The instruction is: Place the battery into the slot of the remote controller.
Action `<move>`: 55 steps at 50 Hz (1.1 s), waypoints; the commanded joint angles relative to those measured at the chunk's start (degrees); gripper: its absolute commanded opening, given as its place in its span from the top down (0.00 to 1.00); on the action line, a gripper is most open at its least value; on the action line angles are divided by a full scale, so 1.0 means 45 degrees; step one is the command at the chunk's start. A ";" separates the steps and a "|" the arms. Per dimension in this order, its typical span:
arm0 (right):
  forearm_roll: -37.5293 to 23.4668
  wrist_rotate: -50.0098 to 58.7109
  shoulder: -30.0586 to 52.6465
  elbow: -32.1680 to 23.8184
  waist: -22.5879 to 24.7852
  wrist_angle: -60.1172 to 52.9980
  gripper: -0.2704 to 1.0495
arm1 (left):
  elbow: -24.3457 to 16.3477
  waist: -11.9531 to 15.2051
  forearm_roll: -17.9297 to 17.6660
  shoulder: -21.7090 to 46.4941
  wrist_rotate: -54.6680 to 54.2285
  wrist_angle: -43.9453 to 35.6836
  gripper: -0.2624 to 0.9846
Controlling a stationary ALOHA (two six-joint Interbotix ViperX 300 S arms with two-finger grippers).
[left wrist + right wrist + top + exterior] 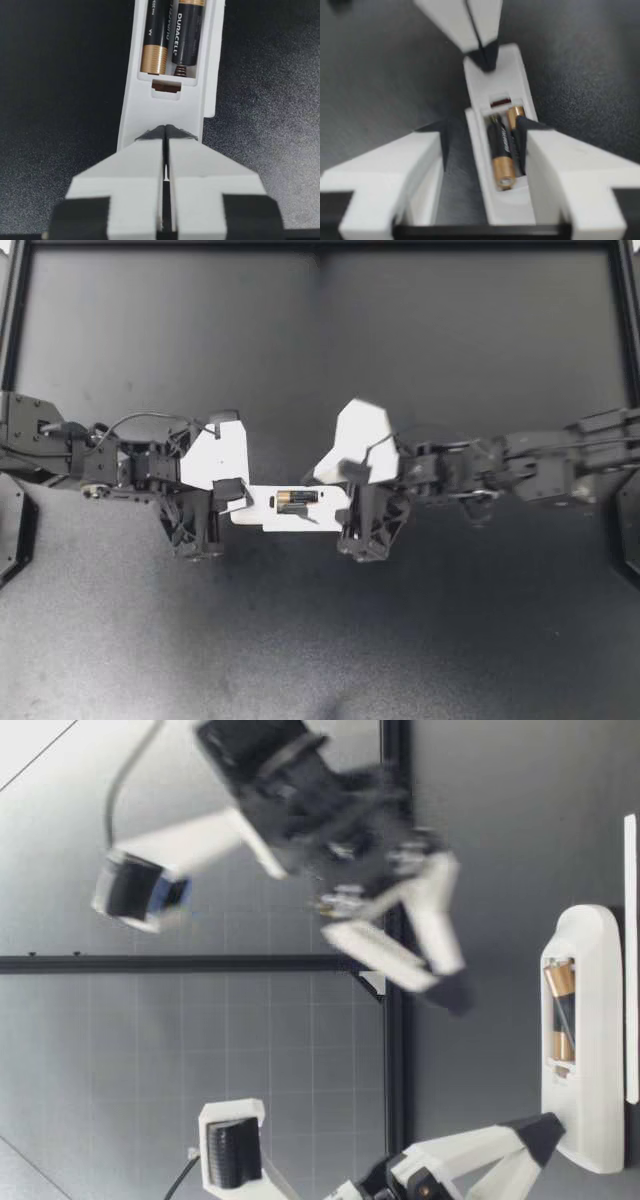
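The remote controller (262, 512) lies on the tabletop (300, 640) with two batteries (298, 498) inside it, one still tilted up at one end, so the job isn't finished. The left tool (234, 502), pinched closed, presses one end of the remote. The right tool (347, 495), spread wide and empty, hovers above it.

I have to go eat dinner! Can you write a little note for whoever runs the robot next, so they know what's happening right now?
My left gripper: shut, tips pressing on one end of the white plastic remote controller.
My right gripper: open and empty, raised over the remote's other end with a finger on each side.
The remote lies flat on the black table with its slot open and facing up.
Done: two black-and-copper cylindrical batteries lie side by side in the slot, one still tilted with an end sticking up.
Left: press the raised battery end down into the slot, then draw both arms away.
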 commanded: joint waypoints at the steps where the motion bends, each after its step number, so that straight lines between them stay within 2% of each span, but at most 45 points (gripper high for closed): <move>1: 0.1230 0.1855 -0.1016 0.0215 0.0020 -0.0254 0.41 | -0.0078 0.0039 -0.0020 -0.0176 -0.0020 0.0000 0.92; 6: 0.1699 0.4336 -0.1367 0.0703 0.0078 -0.0117 0.45 | -0.0059 0.0039 -0.0020 -0.0176 -0.0020 0.0000 0.92; 12: 0.1699 0.7520 -0.1563 0.1113 0.0156 -0.0098 0.58 | -0.0098 0.0059 -0.0020 -0.0176 -0.0020 0.0000 0.92; 21: 0.1699 1.0352 -0.1426 0.1152 0.0156 0.0137 0.74 | -0.0098 0.0039 -0.0020 -0.0156 -0.0020 0.0020 0.92; 36: 0.1699 1.0684 -0.0313 0.0488 0.0156 0.1406 0.86 | -0.0117 0.0039 -0.0020 -0.0117 -0.0020 0.0059 0.92; 55: 0.1641 1.0605 0.0488 -0.0352 0.0156 0.1953 0.87 | -0.0059 0.0059 -0.0020 -0.0098 0.0000 0.0059 0.92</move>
